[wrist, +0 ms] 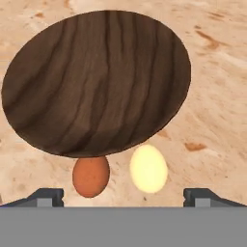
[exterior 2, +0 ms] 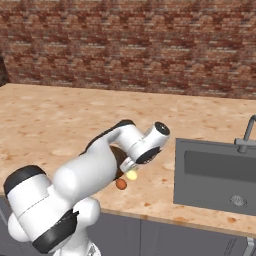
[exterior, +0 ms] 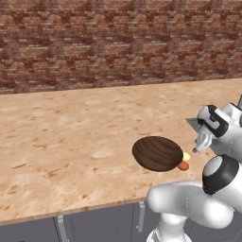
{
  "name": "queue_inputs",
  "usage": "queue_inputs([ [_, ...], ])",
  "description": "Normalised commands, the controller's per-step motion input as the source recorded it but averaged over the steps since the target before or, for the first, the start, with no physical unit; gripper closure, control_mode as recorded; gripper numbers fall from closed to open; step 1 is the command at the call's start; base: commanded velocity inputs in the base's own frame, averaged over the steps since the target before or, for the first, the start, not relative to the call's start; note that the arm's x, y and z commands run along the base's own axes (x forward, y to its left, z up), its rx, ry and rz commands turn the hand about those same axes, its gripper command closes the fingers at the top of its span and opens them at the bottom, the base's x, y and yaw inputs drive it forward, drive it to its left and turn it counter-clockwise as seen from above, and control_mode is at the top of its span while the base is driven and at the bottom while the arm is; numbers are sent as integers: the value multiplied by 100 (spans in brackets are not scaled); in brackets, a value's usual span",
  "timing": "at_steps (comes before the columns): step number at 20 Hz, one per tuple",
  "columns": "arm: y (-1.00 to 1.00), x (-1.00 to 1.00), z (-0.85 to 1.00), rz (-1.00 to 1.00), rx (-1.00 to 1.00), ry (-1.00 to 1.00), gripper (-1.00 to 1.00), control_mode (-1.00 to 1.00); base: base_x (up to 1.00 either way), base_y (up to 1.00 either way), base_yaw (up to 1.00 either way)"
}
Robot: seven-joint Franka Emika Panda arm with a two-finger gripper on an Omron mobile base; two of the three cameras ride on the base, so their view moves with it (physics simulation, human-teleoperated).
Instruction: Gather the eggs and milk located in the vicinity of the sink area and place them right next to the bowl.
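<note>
My jaws [wrist: 123, 195] are spread wide, nothing between them; tips sit at the two bottom corners of the hand view. Just past the tips, both eggs lie on the table [exterior: 71, 137], side by side, not touching each other. Orange-brown egg [wrist: 90, 176] is up against the bowl rim, partly tucked under its edge. Pale yellowish egg [wrist: 148, 169] is right beside it, just clear of the rim or barely touching, can't tell which. Beyond them the bowl [wrist: 96, 82], dark wood grain.

Left base view: bowl [exterior: 157, 153] near the table's front edge, pale egg [exterior: 186, 156] and orange egg [exterior: 183, 166] on its right side, my hand just above them.

Right base view: same pair, orange egg [exterior 2: 121, 184] and pale egg [exterior 2: 132, 175], under my wrist; bowl mostly hidden behind my arm. Sink [exterior 2: 220, 175] is off to the right, well apart from the eggs, tap [exterior 2: 247, 132] at its back. Brick wall [exterior: 118, 42] behind the table.
</note>
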Motion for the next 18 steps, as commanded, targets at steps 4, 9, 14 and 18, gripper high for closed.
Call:
queue_inputs([
  [4,56,-2,26,-17,-4,7,-100,-100,0,0,0],
  [9,96,0,41,-27,-9,9,-100,-100,0,0,0],
  [14,91,-1,40,-33,-9,14,-100,-100,0,0,0],
  [18,54,-23,29,-46,-4,16,-100,-100,0,0,0],
])
